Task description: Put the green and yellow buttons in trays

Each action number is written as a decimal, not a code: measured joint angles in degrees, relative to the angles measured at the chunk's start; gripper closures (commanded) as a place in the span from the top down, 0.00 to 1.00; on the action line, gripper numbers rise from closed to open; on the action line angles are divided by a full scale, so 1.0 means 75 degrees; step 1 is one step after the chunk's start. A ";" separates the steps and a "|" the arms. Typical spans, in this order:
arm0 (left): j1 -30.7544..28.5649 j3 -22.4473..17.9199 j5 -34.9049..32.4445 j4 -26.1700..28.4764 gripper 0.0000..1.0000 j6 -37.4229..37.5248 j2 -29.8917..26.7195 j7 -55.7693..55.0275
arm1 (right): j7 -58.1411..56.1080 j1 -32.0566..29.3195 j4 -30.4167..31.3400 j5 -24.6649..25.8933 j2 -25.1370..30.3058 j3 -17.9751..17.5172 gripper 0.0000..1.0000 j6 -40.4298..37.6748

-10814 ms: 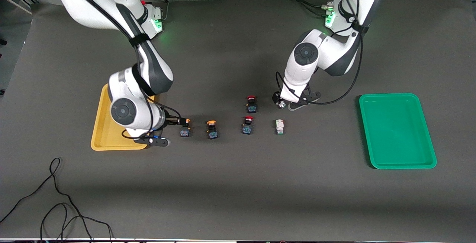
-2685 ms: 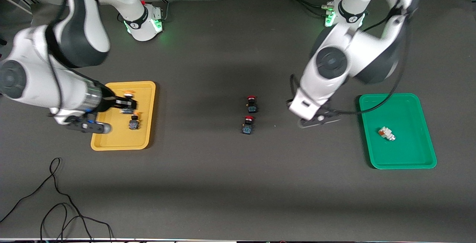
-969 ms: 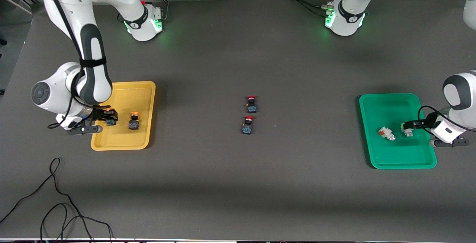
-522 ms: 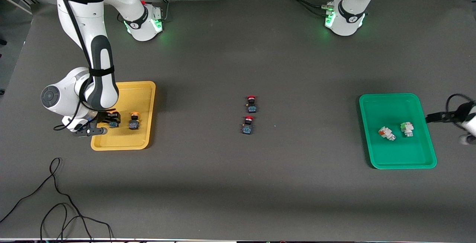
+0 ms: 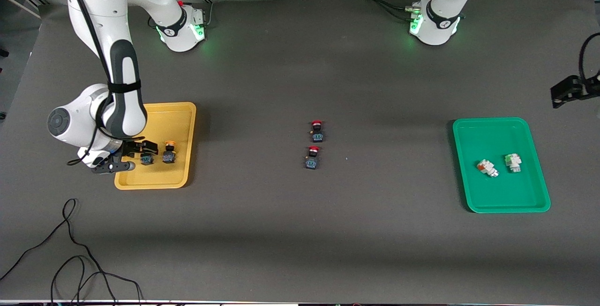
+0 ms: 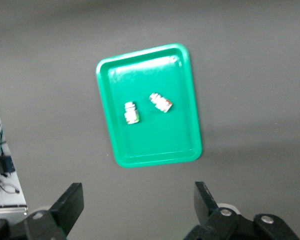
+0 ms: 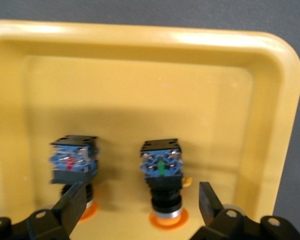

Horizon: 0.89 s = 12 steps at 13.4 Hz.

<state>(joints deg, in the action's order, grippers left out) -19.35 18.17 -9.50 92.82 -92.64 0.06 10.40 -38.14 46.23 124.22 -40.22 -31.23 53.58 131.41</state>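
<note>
A dark grey mat (image 5: 300, 231) covers the whole table, its edge meeting a pale wall along the robots' side; a loose black cable (image 5: 70, 250) curls on the mat at the corner nearest the front camera, toward the right arm's end.

The yellow tray (image 5: 180, 175) lies at the right arm's end, the green tray (image 5: 497, 198) at the left arm's end, well apart.

The right gripper (image 5: 146, 148) sits low in the yellow tray with its fingers (image 7: 70, 205) spread wide on either side of one yellow-capped button (image 5: 146, 158), gripping nothing. A second yellow-capped button (image 5: 169, 153) stands just beside the first, also in this tray.

The left gripper (image 5: 565, 91) hangs over bare mat at the table's edge, clear of the green tray, fingers (image 6: 67, 207) wide apart and empty.

In the green tray lie two whitish buttons close together: one with a green mark (image 5: 513, 162), one with an orange mark (image 5: 487, 168).

Two red-capped switches (image 5: 317, 130) stand mid-table, one nearer the camera than the other.
</note>
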 measured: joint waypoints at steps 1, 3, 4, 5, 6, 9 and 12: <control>0.0284 -0.0011 0.0010 -0.0026 0.99 -0.0019 0.0040 -0.0017 | 0.0002 0.0207 -0.0116 0.0032 0.0111 0.0323 1.00 -0.0323; 0.0937 -0.0186 0.0087 -0.0052 0.99 -0.0077 0.0121 -0.0271 | 0.0143 0.1070 -0.0444 0.0173 0.0244 0.1464 1.00 -0.1020; 0.1416 -0.0548 0.0190 -0.0051 0.99 -0.0171 0.0148 -0.0454 | 0.0325 0.1525 -0.0677 0.0314 0.0286 0.2043 1.00 -0.1478; 0.2011 -0.1113 0.0314 -0.0051 0.99 -0.0297 0.0186 -0.0563 | 0.0548 0.1889 -0.0988 0.0488 0.0326 0.2532 1.00 -0.2041; 0.2504 -0.1632 0.0446 -0.0050 0.99 -0.0373 0.0225 -0.0619 | 0.0752 0.2091 -0.1378 0.0654 0.0347 0.2885 1.00 -0.2675; 0.3230 -0.2364 0.0676 -0.0056 0.99 -0.0394 0.0260 -0.1086 | 0.1240 0.2157 -0.2783 0.1039 0.0364 0.3536 1.00 -0.4302; 0.3403 -0.2494 0.1013 -0.0057 0.99 -0.0392 0.0260 -0.1426 | 0.1535 0.2155 -0.3879 0.1145 0.0365 0.4053 1.00 -0.5605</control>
<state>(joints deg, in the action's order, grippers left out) 6.17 -0.54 -1.90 92.40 -95.59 2.01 -0.30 -26.62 62.39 95.13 -31.63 -28.49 83.98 89.37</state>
